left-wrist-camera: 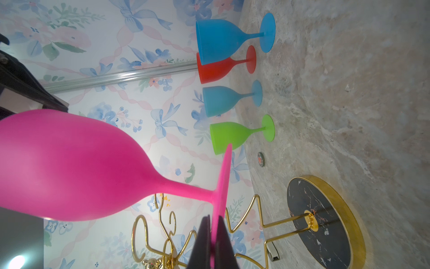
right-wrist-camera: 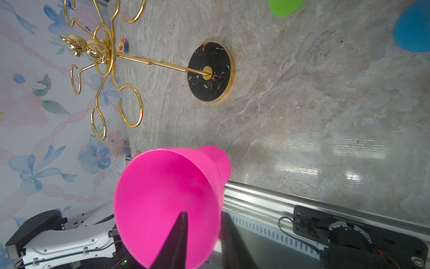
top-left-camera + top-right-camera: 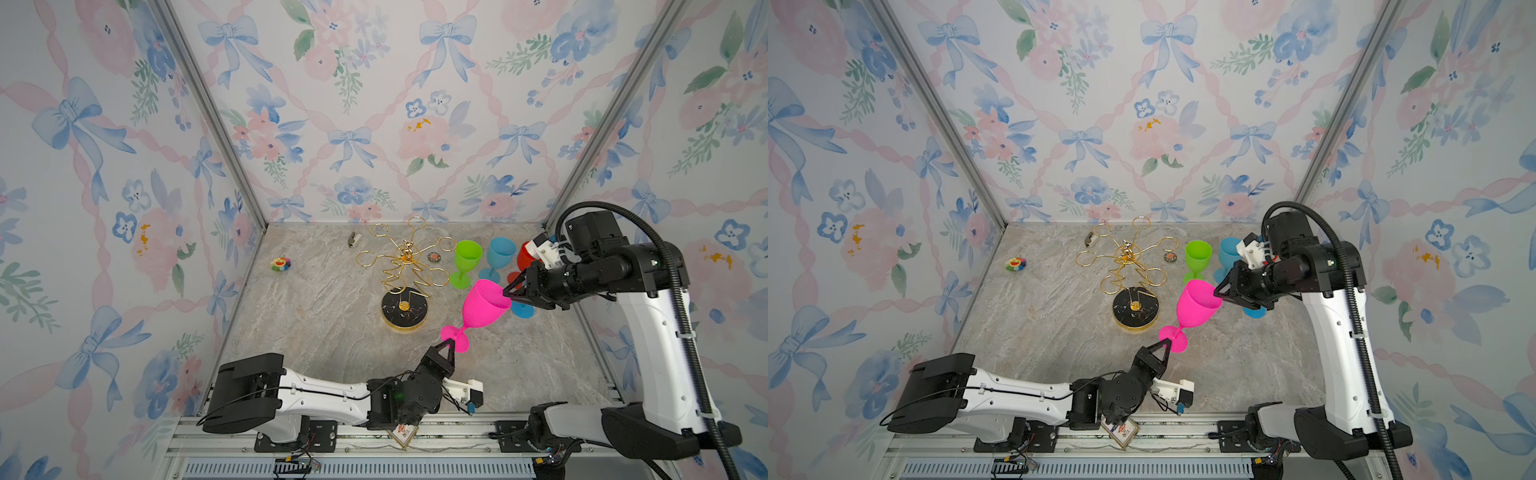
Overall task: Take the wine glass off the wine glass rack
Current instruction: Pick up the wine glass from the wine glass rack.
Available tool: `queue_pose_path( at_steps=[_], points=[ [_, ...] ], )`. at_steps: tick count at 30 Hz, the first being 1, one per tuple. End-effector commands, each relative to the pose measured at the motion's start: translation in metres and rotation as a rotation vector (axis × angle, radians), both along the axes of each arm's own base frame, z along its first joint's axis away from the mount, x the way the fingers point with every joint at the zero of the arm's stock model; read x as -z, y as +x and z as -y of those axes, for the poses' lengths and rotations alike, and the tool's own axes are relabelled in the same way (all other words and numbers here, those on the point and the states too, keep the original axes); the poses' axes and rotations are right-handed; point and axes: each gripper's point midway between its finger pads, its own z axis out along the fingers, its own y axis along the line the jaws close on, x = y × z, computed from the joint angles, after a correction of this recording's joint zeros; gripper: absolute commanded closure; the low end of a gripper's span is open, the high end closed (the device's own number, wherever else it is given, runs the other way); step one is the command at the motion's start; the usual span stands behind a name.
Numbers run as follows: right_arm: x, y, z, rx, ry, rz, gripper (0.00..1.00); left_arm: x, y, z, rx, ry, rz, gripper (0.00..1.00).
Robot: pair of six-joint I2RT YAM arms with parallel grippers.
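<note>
Nearest us, by the front edge of the table [image 3: 332, 332], our left gripper [image 3: 448, 344] is clenched on the rim of the foot of the pink wine glass [image 3: 484, 307]. In the left wrist view we see its fingers [image 1: 202, 244] pinching that foot edge-on. We hold the glass in the air, tilted, with the foot toward the front edge and the bowl's mouth up and toward the right edge. It is off the wine glass rack [image 3: 411, 313] and apart from it, near the rack's black, gold-rimmed base on the right-edge side. That base stands near the middle of the table. Our right gripper [image 3: 508, 293] is at the bowl's rim with its jaws parted around it. In the right wrist view one finger [image 2: 179, 237] sits inside the bowl and the other outside, with a gap between the inner finger and the wall. Toward the back right corner a green glass [image 3: 467, 257], a blue glass [image 3: 500, 251] and a red glass [image 3: 524, 255] stand upright. A small flower toy [image 3: 280, 263] lies near the left edge.
</note>
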Motion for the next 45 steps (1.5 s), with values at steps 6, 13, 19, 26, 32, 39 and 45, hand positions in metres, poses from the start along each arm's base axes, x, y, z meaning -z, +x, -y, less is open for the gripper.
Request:
queue_pose_path(
  at_steps=[6,13,19,26,32,39,45],
  points=[
    [0.020,-0.027,0.003,-0.023,-0.027,-0.128,0.76,-0.015,0.001,0.001,-0.021,-0.037,0.020,1.00],
    [0.024,-0.027,0.000,-0.027,-0.012,-0.154,0.78,-0.016,0.001,0.001,-0.022,-0.038,0.025,1.00],
    [0.029,-0.034,-0.002,-0.039,0.001,-0.203,0.81,-0.015,0.002,-0.001,-0.023,-0.027,0.040,1.00],
    [0.030,-0.034,-0.007,-0.047,0.031,-0.215,0.89,-0.011,0.002,0.001,-0.022,-0.016,0.047,1.00],
    [0.031,-0.036,-0.008,-0.053,0.036,-0.224,0.96,-0.008,0.003,0.000,-0.026,-0.014,0.046,0.99],
    [0.033,-0.036,-0.010,-0.057,0.046,-0.243,1.00,-0.004,0.003,-0.002,-0.033,-0.001,0.047,0.93],
    [0.035,-0.034,-0.010,-0.060,0.041,-0.248,1.00,0.010,0.003,-0.012,-0.040,0.032,0.043,0.76]
  ],
)
